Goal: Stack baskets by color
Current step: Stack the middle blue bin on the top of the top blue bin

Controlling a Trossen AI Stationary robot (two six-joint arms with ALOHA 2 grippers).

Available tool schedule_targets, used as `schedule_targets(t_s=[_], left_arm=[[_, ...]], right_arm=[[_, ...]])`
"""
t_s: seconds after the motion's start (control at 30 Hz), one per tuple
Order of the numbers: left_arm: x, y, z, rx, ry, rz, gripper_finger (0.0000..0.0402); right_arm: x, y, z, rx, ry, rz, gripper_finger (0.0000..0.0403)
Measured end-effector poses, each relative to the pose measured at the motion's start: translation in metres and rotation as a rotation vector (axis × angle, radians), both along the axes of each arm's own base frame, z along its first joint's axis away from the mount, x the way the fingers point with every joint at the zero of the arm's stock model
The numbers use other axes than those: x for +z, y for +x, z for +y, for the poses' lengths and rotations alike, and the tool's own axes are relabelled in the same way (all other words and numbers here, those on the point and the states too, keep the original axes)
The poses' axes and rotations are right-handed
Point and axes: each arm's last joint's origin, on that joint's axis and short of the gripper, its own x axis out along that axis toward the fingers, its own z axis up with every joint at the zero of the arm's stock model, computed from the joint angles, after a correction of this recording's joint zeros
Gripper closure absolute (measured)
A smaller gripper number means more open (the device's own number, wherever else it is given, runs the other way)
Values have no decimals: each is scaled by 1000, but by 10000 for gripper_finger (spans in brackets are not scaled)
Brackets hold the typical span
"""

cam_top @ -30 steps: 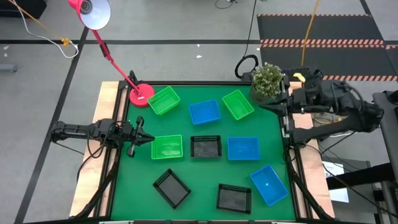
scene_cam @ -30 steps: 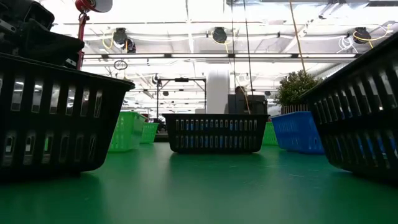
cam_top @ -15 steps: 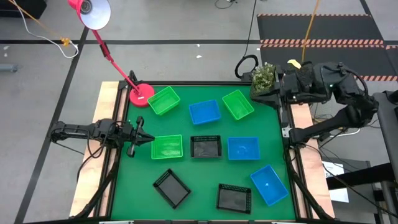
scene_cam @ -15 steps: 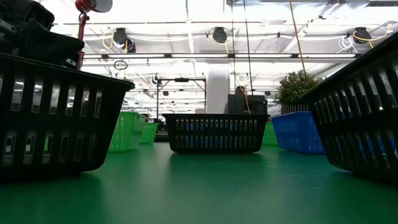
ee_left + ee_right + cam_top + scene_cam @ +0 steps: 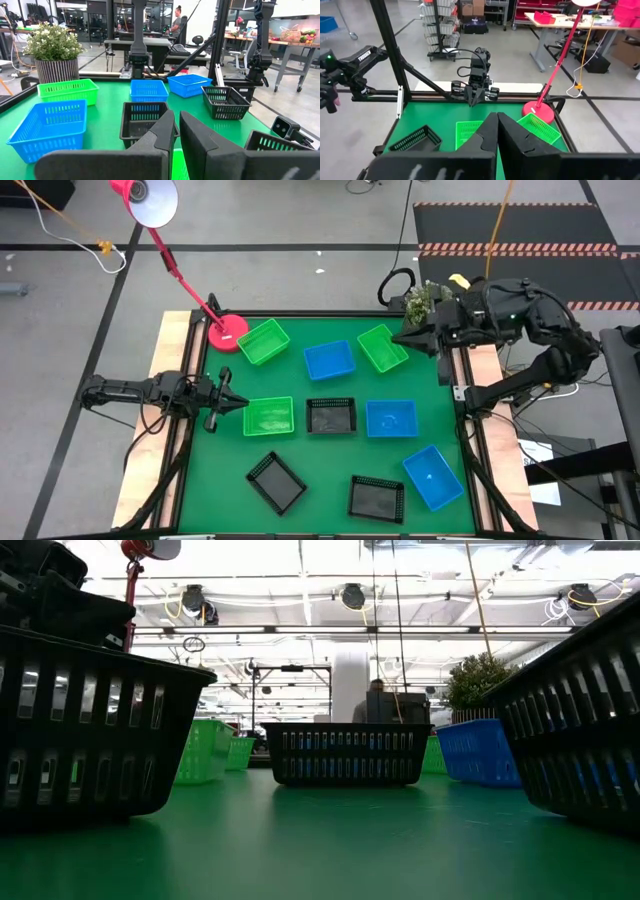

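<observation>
1. My green table (image 5: 340, 450) carries nine baskets, none stacked, and every one I can see into is empty.
2. Green baskets: one at 11 o'clock (image 5: 264, 341), one at 1 o'clock (image 5: 382, 347), one at 9 o'clock (image 5: 268, 416).
3. Blue baskets: 12 o'clock (image 5: 329, 360), 3 o'clock (image 5: 391, 418), 5 o'clock (image 5: 433, 477).
4. Black baskets: centre (image 5: 330, 416), 7 o'clock (image 5: 276, 481), 6 o'clock (image 5: 376, 498).
5. My left gripper (image 5: 238, 405) is nearly clenched, grasping nothing, just beside the 9 o'clock green basket.
6. My right gripper (image 5: 400, 336), clenched and empty, hovers at the 1 o'clock green basket's outer edge.
</observation>
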Motion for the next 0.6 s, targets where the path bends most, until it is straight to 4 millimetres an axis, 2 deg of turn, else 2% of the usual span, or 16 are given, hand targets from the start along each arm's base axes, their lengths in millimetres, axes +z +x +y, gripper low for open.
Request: schedule_targets(t_s=[0.3, 0.4, 0.47, 0.6], left_arm=[[1, 0, 0, 0, -10, -5, 369], [3, 0, 0, 1, -113, -15, 369], [3, 0, 2, 62, -184, -4, 369], [8, 0, 1, 60, -182, -28, 394]], right_arm=[[0, 0, 0, 3, -11, -1, 403], [0, 0, 0, 3, -12, -1, 403], [0, 0, 0, 3, -14, -1, 403], [0, 0, 0, 3, -14, -1, 403]])
